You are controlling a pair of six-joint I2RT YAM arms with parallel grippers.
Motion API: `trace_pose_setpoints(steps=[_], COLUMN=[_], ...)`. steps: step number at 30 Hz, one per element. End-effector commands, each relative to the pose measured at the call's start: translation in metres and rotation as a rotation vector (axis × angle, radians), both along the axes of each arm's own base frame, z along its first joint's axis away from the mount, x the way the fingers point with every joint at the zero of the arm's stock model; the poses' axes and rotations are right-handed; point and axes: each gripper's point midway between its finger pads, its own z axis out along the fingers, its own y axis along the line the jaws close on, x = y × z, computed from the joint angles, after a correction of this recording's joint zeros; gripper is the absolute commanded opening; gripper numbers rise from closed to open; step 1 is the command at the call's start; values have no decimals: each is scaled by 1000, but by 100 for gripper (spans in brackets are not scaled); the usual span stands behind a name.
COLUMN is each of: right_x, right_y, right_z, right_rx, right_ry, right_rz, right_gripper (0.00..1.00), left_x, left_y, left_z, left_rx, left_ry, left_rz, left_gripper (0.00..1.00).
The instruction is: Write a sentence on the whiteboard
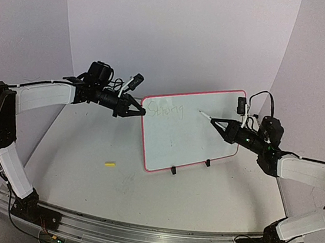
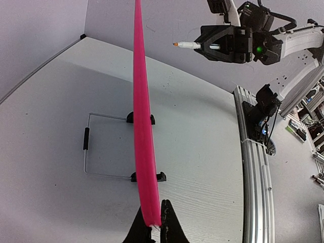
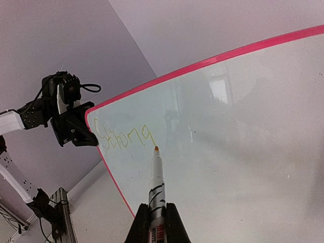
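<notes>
The whiteboard [image 1: 199, 135] with a pink-red rim stands tilted on black feet at mid table. Its face shows one faint yellow-green word, "Strong" [image 1: 166, 108], also seen in the right wrist view [image 3: 124, 137]. My left gripper [image 1: 138, 110] is shut on the board's left rim [image 2: 144, 152], seen edge-on in the left wrist view. My right gripper [image 1: 224, 128] is shut on a white marker [image 3: 157, 187]. The marker's orange tip [image 3: 156, 148] is to the right of the "g", held clear of the board face.
A small yellow marker cap [image 1: 110, 164] lies on the table left of the board. A wire stand [image 2: 104, 147] props the board from behind. A metal rail [image 1: 137, 234] runs along the near table edge. White walls enclose the back and sides.
</notes>
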Motion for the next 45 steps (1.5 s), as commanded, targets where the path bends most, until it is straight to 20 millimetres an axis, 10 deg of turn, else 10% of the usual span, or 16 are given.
trace_pose_setpoints(steps=[1,45], right_x=[2,48], right_y=[5,0], right_z=[22,-6], right_rx=[23,25], right_ry=[-52,1], right_rz=[87,42], right_gripper=[0,0], left_x=[-6,-8], left_y=[-1,-6], left_z=[-5,-13], left_rx=[56,75], left_ry=[-29,-21], left_rz=[-2,-15], left_gripper=[0,0])
